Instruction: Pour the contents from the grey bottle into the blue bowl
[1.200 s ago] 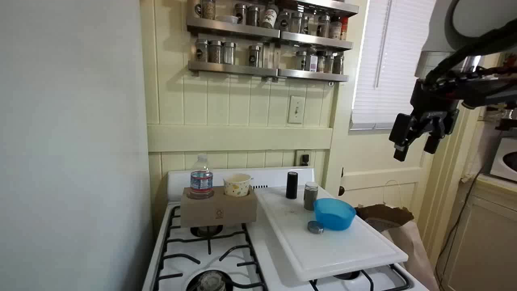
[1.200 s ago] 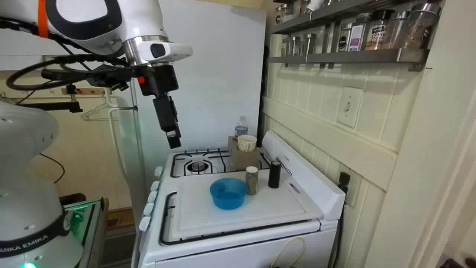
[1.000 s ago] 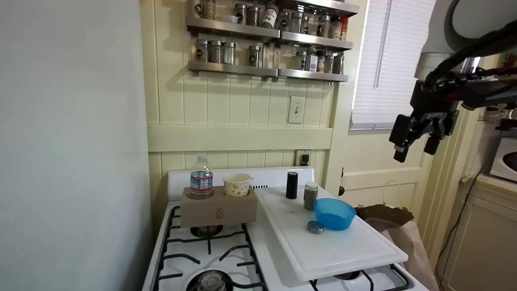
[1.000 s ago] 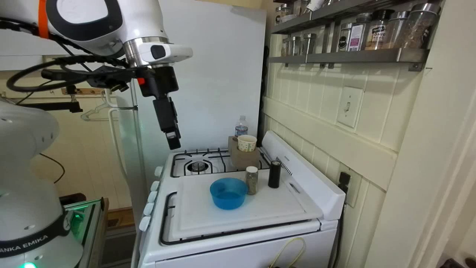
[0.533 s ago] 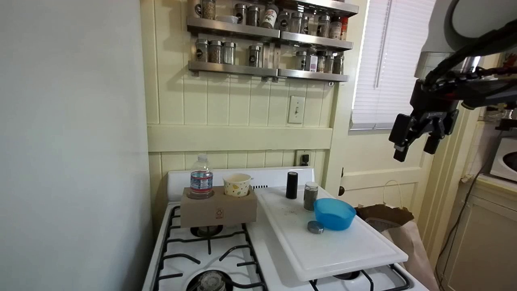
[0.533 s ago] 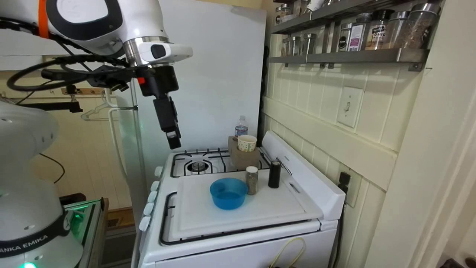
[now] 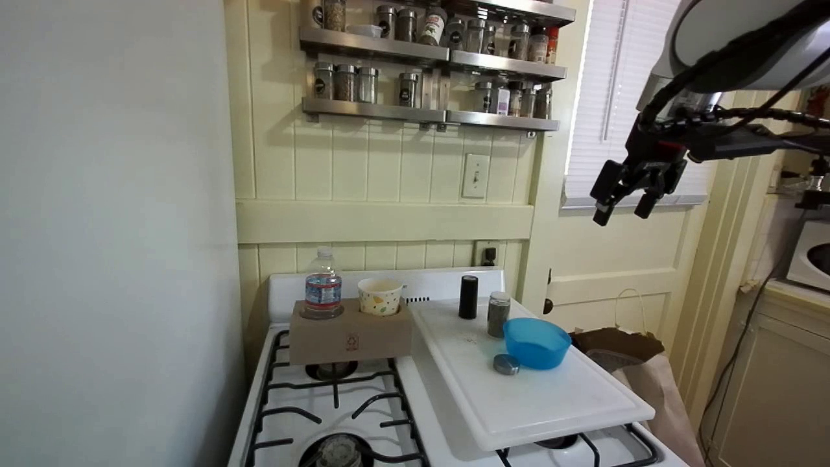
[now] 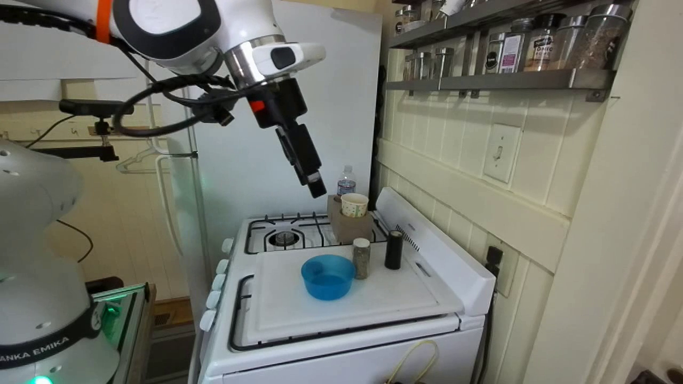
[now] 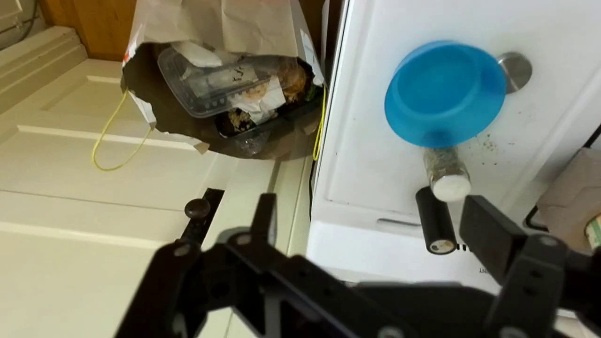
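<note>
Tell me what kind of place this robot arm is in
Most likely a home kitchen: there's a gas stove with dark grates, a white cutting board lying over part of it, and wall shelves lined with small jars.

White board [image 7: 551, 405] on stove [image 8: 320, 368] | blue bowl [image 7: 539, 357] | grey bottle [image 7: 498, 319] (specks [image 9: 489, 143] beside) | black bottle [image 7: 468, 297] | silver lid [image 7: 506, 364]

My white arm [image 8: 245, 24] wears an orange ring [image 8: 104, 21] and black cable [image 8: 148, 131]; my black gripper [image 7: 622, 213], round screws [image 9: 244, 239]; my base [image 8: 50, 306], "ANKA EMIKA".
</note>
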`<state>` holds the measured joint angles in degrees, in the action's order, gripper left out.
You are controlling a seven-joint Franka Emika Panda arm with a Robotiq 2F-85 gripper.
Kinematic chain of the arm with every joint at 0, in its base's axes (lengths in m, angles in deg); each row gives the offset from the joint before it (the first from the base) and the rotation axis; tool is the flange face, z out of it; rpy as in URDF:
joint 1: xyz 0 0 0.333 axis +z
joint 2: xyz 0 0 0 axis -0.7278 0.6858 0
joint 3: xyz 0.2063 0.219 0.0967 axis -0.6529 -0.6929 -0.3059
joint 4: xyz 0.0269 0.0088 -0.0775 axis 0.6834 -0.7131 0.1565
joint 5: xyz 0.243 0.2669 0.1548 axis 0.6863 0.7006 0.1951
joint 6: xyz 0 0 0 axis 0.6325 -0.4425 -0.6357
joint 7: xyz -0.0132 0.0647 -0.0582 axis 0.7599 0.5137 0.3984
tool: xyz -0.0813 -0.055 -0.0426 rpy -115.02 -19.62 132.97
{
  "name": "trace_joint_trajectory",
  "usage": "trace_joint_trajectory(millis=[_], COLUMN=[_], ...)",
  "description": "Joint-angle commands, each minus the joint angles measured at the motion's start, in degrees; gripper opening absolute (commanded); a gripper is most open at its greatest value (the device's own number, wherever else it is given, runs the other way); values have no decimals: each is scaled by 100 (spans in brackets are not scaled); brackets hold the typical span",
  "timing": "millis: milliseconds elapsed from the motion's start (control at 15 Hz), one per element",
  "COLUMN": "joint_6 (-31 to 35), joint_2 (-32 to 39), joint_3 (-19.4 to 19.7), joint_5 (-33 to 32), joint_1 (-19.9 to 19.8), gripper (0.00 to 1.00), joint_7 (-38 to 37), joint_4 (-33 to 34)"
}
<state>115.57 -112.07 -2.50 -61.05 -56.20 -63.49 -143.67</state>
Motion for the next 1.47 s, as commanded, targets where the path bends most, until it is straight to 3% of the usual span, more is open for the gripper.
trace_joint_trajectory(millis=[0, 133, 333, 533, 800, 1067, 1133, 1400], joint_6=[537, 499, -512, -1769, -3398, -3651, -3426, -3408], joint_2=[1127, 1696, 2294, 2892, 3821, 4697, 4188, 4362], joint_3=[326, 541, 816, 812, 659, 427, 389, 305], joint_5=[459, 1031, 2134, 2718, 2869, 2538, 2643, 2638], joint_1=[419, 741, 1069, 980, 693, 498, 447, 384], gripper=[100, 100, 100, 100, 100, 100, 100, 100], joint_7=[462, 810, 1327, 1383, 822, -108, 268, 235], joint_4=[667, 1118, 2094, 3087, 4464, 5030, 4640, 4712])
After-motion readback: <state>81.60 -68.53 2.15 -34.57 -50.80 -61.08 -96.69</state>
